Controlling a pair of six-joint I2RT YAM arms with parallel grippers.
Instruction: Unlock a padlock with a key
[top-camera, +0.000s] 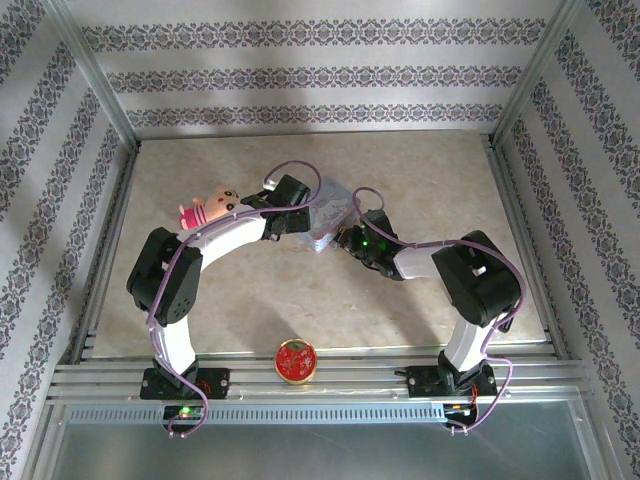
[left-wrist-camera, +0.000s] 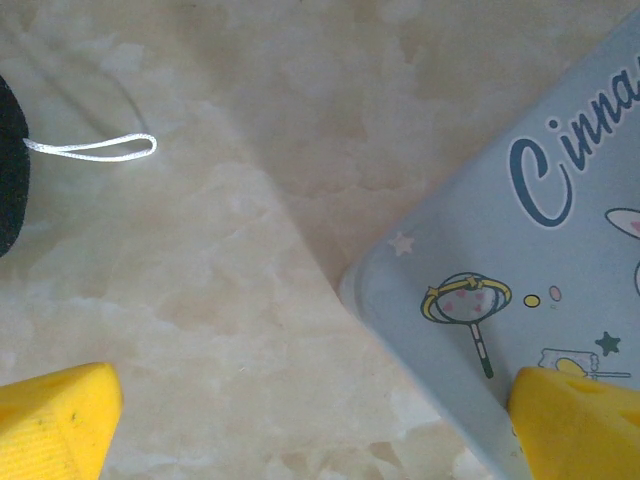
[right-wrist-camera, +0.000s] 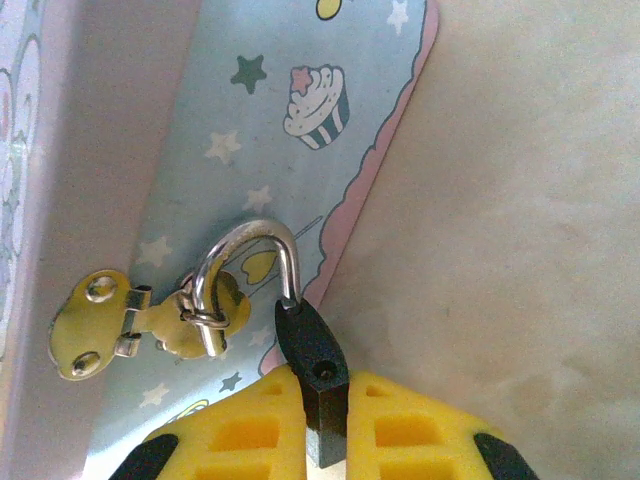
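The padlock (right-wrist-camera: 314, 362) is recorded between the jaws of the right gripper (right-wrist-camera: 325, 380), its shackle (right-wrist-camera: 245, 240) passed through the hasp (right-wrist-camera: 150, 322), ahead and left, mounted on the box (right-wrist-camera: 250, 130).
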